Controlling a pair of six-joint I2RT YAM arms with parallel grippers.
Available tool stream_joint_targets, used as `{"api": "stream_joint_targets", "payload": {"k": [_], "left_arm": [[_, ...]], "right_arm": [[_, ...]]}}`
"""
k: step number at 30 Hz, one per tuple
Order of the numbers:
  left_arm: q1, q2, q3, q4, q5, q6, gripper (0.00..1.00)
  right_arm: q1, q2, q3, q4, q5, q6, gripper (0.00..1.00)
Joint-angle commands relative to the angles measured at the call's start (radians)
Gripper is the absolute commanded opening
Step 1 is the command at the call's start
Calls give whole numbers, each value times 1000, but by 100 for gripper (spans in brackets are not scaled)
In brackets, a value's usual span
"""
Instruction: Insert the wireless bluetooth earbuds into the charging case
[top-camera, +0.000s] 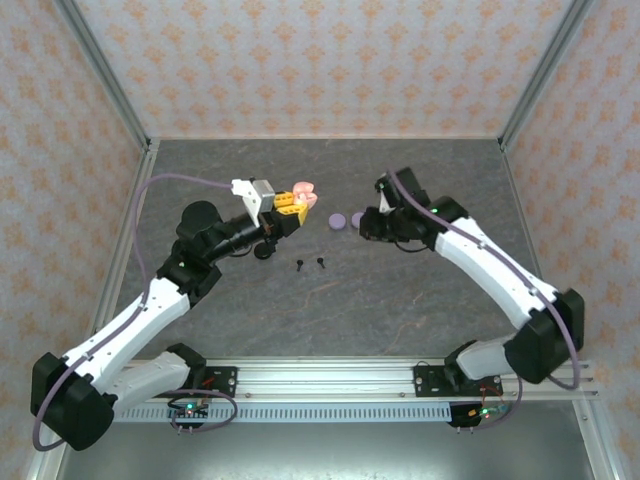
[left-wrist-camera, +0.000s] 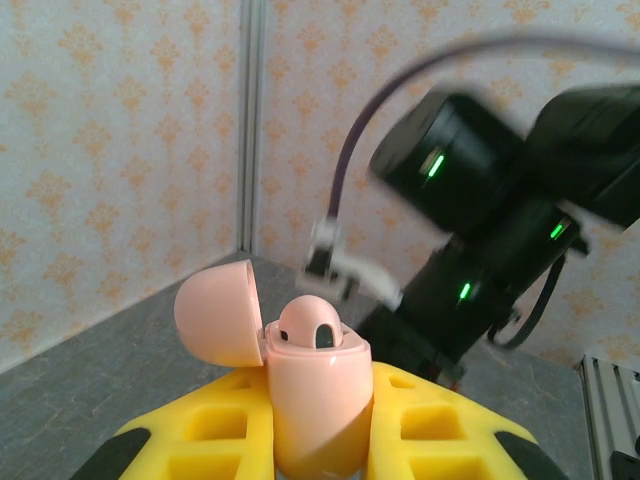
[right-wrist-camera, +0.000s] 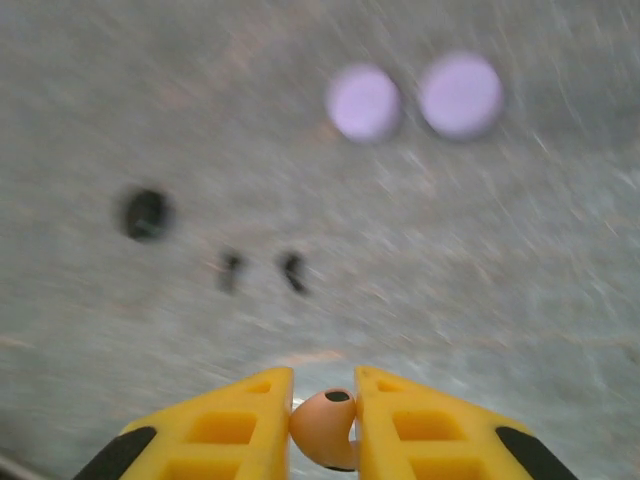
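My left gripper (left-wrist-camera: 320, 374) is shut on a pink charging case (left-wrist-camera: 318, 410), held upright above the table. Its lid (left-wrist-camera: 217, 312) is swung open to the left, and one pink earbud (left-wrist-camera: 310, 325) sits in the case. In the top view the case (top-camera: 304, 193) is at the tip of the left gripper (top-camera: 290, 207). My right gripper (right-wrist-camera: 323, 392) is shut on a second pink earbud (right-wrist-camera: 322, 428), pinched between its yellow fingers. In the top view the right gripper (top-camera: 368, 222) hangs a short way right of the case. Two black earbuds (top-camera: 300, 265) (top-camera: 321, 263) lie on the table.
Two lilac round cases (top-camera: 339, 221) (top-camera: 357, 218) lie shut on the grey table just left of the right gripper. A black round case (top-camera: 263, 252) sits under the left arm. Patterned walls close in the back and both sides.
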Motion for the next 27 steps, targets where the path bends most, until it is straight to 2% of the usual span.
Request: {"api": "stream_joint_targets", "payload": {"k": [1,6,11,18,27], "left_arm": [[-15,25,38,81,-13,2,0],[-29,71,52,106,-13,25,0],[-39,114,68,139,-11,37,0],[-50,171,90,179,5,39,0],[-56,177,93,188,-7,36,0]], "right_arm": [[-3,-59,60,126,-83,134,21],[1,-107,84,322,-152,323,21],[33,-111,115,434,-169,418,21],[97,-70,170,463,-175,432,21],[112,-78,133,462,-161,434,21]]}}
